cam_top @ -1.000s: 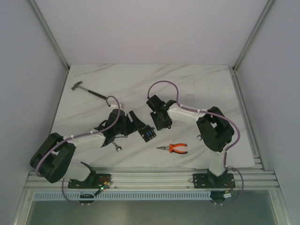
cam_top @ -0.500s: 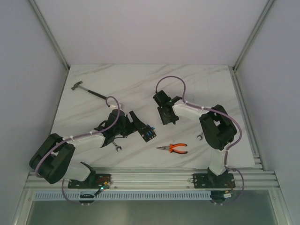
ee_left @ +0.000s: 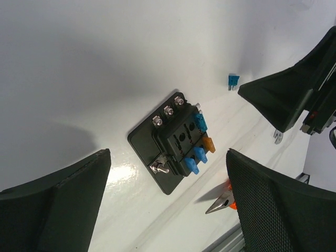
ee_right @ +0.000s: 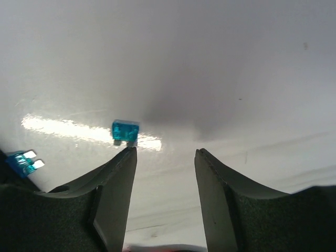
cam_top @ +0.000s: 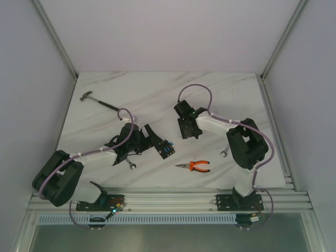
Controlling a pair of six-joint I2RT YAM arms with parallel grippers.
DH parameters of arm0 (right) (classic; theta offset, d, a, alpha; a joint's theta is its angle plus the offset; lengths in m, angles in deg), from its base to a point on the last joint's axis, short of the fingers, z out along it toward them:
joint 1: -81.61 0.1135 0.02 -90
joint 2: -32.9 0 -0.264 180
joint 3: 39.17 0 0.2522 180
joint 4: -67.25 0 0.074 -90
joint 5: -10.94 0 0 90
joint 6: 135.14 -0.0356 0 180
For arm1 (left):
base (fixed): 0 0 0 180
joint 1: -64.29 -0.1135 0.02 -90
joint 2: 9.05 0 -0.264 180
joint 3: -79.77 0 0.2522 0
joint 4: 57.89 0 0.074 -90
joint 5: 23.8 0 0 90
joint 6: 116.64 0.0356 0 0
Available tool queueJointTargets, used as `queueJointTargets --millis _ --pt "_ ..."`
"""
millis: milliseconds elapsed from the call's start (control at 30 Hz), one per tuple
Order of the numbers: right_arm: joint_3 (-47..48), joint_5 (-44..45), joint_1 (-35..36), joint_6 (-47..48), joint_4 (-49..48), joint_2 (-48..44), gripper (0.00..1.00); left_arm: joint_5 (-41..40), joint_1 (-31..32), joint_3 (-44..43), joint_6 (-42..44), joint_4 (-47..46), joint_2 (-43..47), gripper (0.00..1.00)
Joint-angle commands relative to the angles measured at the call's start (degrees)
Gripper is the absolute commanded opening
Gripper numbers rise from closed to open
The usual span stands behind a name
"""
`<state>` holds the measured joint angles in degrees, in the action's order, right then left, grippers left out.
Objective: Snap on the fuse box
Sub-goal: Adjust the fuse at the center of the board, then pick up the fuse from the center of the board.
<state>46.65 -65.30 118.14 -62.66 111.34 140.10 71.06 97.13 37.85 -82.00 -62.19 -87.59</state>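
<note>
The fuse box (ee_left: 170, 142) is a small black square plate with blue fuses and one orange fuse in its slots. It lies flat on the white table, and it also shows in the top view (cam_top: 166, 150). My left gripper (ee_left: 168, 157) is open and hovers over it, one finger on each side, touching nothing; in the top view it (cam_top: 159, 140) sits just left of the box. My right gripper (ee_right: 165, 150) is open and empty, low over the table beyond the box (cam_top: 189, 131). A loose blue fuse (ee_right: 126, 131) lies just past its left fingertip.
Orange-handled pliers (cam_top: 194, 166) lie near the front edge. A small wrench (cam_top: 131, 165) lies by the left arm, another wrench (cam_top: 223, 153) by the right arm. A hammer (cam_top: 97, 101) lies at the back left. A second loose blue fuse (ee_right: 21, 160) lies left of the right gripper.
My right gripper has drawn back from the fuse box toward the far right. The left gripper and the fuse box have hardly moved.
</note>
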Motion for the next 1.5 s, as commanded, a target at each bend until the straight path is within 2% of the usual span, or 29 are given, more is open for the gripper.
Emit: queueJointTargets --millis 0,433,967,1300,1467 --pt "2.5 -2.7 0.4 -3.7 0.5 0.4 0.55 -1.0 -0.4 0.7 1.3 0.9 1.6 1.0" --pt "8.0 -5.8 0.5 -7.7 3.7 5.4 0.57 -1.9 -0.9 1.7 1.4 0.9 2.9 1.0" --pt "10.9 -4.6 0.8 -8.7 7.5 10.0 0.39 -1.5 -1.1 1.6 1.4 1.0 2.6 1.0" --pt "11.9 -3.4 1.3 -8.3 9.3 12.3 0.34 -1.4 -1.2 1.6 1.6 0.9 2.3 1.0" --pt "11.6 -2.6 1.5 -8.5 8.7 12.5 0.28 -1.4 -1.2 1.7 1.5 0.9 2.4 1.0"
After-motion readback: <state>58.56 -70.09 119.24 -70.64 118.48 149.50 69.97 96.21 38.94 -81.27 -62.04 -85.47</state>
